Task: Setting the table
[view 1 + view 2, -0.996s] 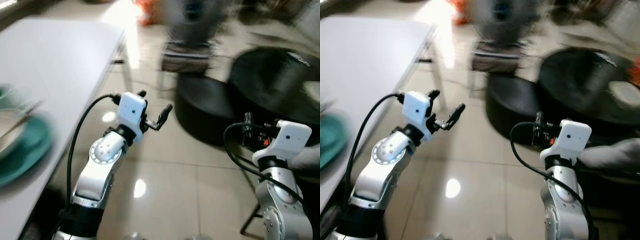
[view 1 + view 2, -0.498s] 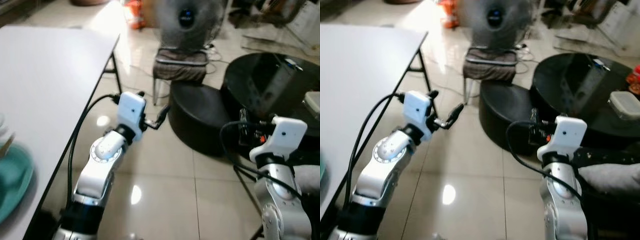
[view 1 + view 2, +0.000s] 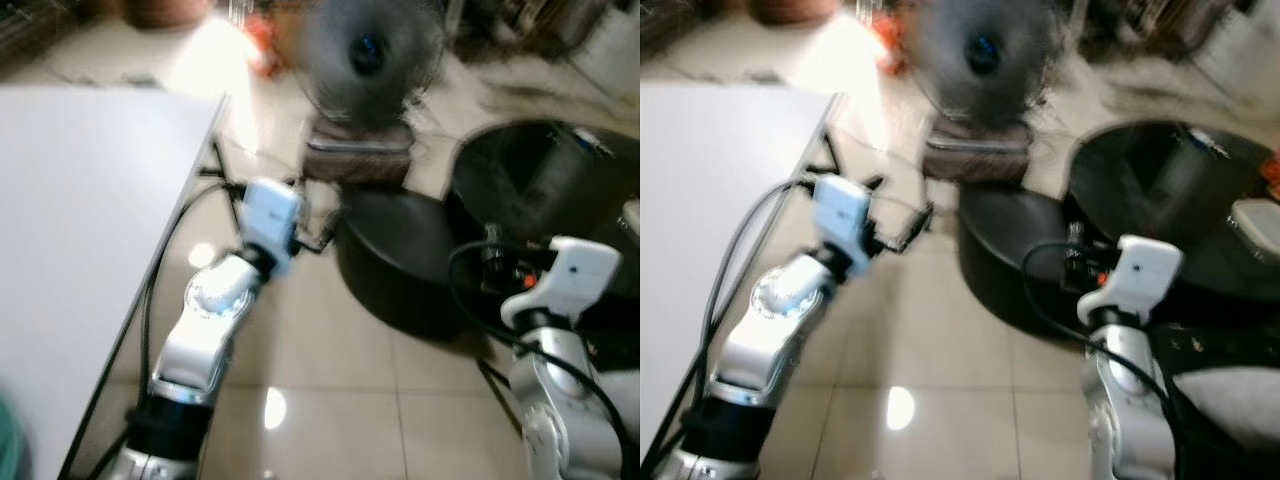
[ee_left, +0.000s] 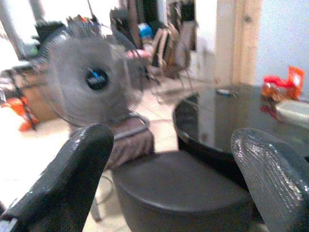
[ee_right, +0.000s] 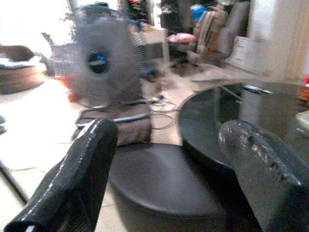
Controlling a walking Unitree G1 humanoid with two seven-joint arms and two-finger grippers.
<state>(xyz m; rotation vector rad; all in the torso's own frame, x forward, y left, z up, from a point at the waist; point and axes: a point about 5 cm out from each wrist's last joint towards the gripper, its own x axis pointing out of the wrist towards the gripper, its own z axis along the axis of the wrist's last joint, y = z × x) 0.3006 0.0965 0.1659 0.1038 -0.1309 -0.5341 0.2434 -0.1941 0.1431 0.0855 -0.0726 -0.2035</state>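
While both arms are hanging forward over the tiled floor, the left eye view is showing the white table along the robot's left, bare across most of its top, with a sliver of teal dish showing at its near edge. The left gripper is riding just off the table's far corner; the right gripper is hovering near a round black table.

Left wrist view: left jaws are standing wide apart, holding nothing, facing a fan and a black stool.

Right wrist view: right jaws likewise spread, empty.

Step, by judgement: moving about between placings; next calls for reaching something to lay.
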